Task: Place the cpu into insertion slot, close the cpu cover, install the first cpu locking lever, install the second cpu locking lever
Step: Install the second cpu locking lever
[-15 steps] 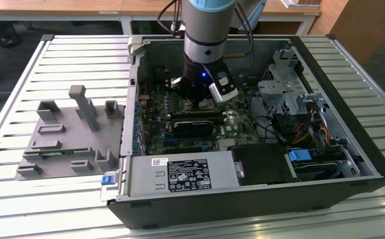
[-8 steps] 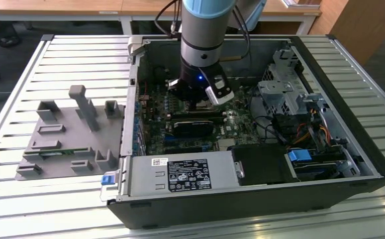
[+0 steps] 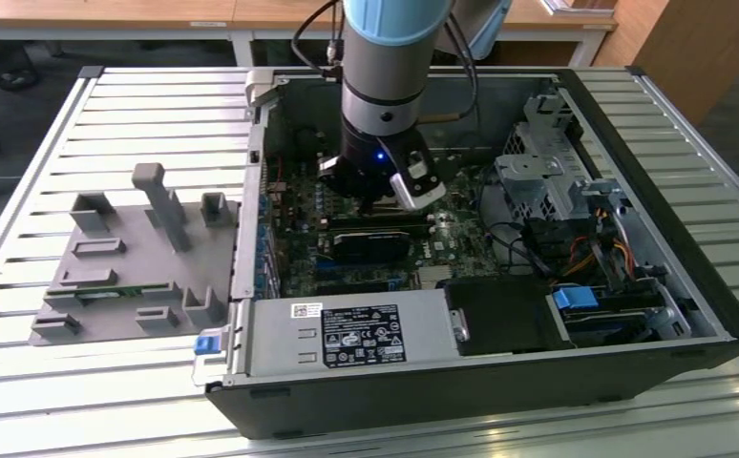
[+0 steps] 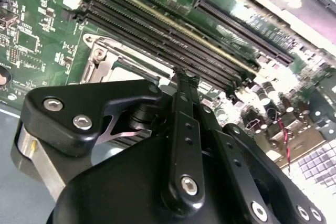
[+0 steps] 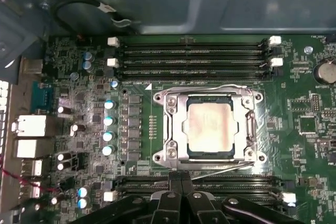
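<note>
Claw (image 5: 181, 188) fingers together above green motherboard (image 5: 294, 108); computer case (image 3: 624, 105) on slatted table (image 3: 90, 372).

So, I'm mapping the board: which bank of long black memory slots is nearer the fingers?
The bank of long black memory slots beside the closed silver metal cpu cover, next to the fingers.

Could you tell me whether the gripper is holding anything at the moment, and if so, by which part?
Nothing is held: the gripper is shut on itself, fingertips together, beside the socket. The cpu sits in the insertion slot under the cpu cover.
</note>
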Controlling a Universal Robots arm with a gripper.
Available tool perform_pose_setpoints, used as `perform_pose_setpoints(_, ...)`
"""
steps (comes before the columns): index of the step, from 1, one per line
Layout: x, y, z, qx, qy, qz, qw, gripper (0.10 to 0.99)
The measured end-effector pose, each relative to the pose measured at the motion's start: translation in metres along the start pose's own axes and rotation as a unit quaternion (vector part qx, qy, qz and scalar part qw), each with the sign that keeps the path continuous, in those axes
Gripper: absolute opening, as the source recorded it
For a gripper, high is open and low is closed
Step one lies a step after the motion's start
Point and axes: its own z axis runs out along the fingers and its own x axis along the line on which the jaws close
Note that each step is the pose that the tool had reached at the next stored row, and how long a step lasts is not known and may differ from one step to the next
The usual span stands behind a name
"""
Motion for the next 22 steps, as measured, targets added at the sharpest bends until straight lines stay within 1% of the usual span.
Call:
perform_pose_setpoints(3,0.0017,-0.0025,-0.0003,-0.0014,0.0000,0.000,1.0000,0.106)
perform_pose_setpoints(6,0.0036,-0.0030,0.0009,-0.0047,0.0001,0.000,1.0000,0.106)
perform_pose_setpoints(8,0.0052,-0.0034,0.0024,-0.0085,0.0003,0.000,1.0000,0.106)
perform_pose_setpoints(10,0.0061,-0.0036,0.0041,-0.0144,0.0004,0.000,0.9999,0.106)
perform_pose_setpoints(11,0.0067,-0.0038,0.0053,-0.0164,0.0004,0.000,0.9999,0.106)
perform_pose_setpoints(13,0.0072,-0.0041,0.0071,-0.0188,0.0005,0.000,0.9998,0.106)
perform_pose_setpoints(18,0.0089,-0.0048,0.0111,-0.0219,0.0006,0.000,0.9998,0.106)
perform_pose_setpoints(22,0.0102,-0.0052,0.0137,-0.0231,0.0006,0.000,0.9997,0.106)
